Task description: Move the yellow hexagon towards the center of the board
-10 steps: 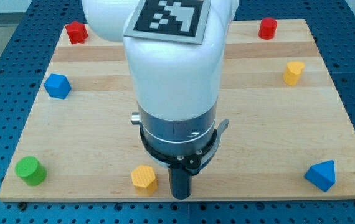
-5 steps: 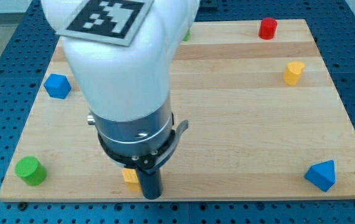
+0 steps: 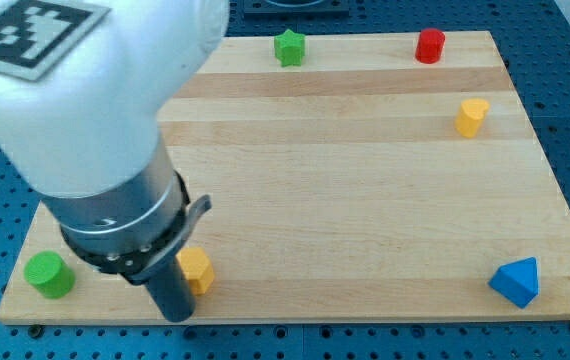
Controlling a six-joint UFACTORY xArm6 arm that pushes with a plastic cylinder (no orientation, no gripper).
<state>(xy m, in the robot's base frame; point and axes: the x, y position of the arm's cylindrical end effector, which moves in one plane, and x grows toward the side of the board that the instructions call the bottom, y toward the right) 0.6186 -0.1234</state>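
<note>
1. While my tip [image 3: 177, 316] rests at the table's [image 3: 365, 200] bottom edge toward the view's left, it sits just beside the yellow hexagon [image 3: 196, 270], at that block's lower left, seemingly touching it.
2. I carry no claw, only a rod, so nothing is grasped.
3. A green cylinder [image 3: 48, 274] stands near the bottom-left corner, left of my tip.
4. A green star [image 3: 288, 47] and a red cylinder [image 3: 429, 45] sit along the top edge.
5. A second yellow block [image 3: 471, 117] lies at the right; a blue block [image 3: 516, 281] sits bottom right.
</note>
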